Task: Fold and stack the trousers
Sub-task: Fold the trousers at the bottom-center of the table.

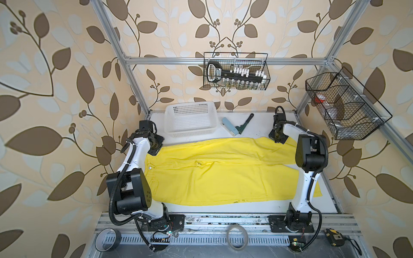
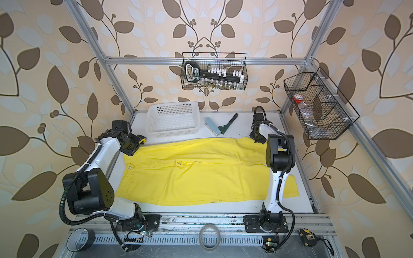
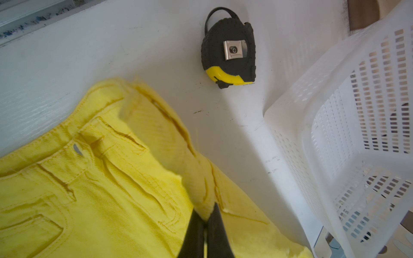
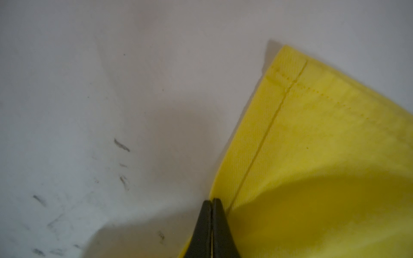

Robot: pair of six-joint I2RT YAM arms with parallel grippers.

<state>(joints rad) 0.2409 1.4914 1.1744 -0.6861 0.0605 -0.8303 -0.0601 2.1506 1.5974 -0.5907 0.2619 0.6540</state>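
1. Yellow trousers (image 1: 223,178) are spread flat on the table (image 1: 201,208), waistband at the robot's left.
2. A waistband fold is pinched by the left gripper (image 3: 206,220).
3. A leg's side edge near the hem is pinched by the right gripper (image 4: 211,201).

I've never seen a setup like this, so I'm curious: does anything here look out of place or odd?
A tape measure lies on the white table near the waistband of the trousers and the basket, an odd neighbour for laundry. The near edge of the trousers also shows a few dark specks.
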